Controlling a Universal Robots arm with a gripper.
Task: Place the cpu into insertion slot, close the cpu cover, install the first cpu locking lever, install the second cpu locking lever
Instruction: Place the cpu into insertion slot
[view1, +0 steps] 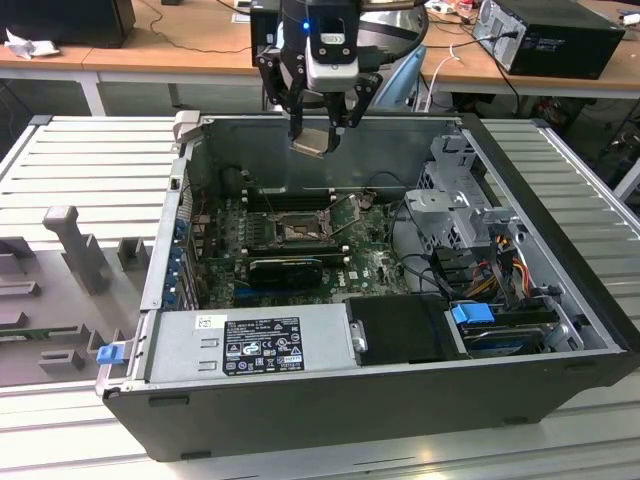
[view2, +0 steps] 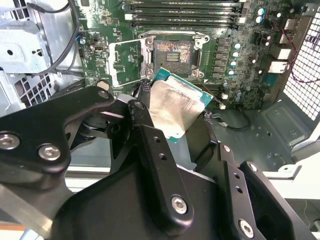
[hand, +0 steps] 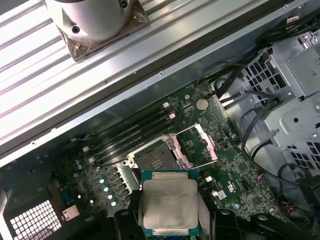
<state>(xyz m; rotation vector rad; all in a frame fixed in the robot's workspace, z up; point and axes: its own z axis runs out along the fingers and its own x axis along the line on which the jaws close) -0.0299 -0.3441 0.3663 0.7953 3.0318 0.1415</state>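
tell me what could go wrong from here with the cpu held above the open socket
1. The cpu looks tilted in the gripper, well above the insertion slot. It could meet the socket corner-first, seat askew or slip out.
2. The cpu cover stands open right beside the slot, so the gripper or the chip's edge might catch it on the way down.

The cpu (hand: 170, 205) shows a pale, dull metal face edged by green board. The gripper (view1: 318, 130) is matt black with shiny screw heads (view2: 178, 204). The insertion slot (hand: 156, 160) has a silvery metal rim. The table (view1: 90, 160) is ribbed pale metal.
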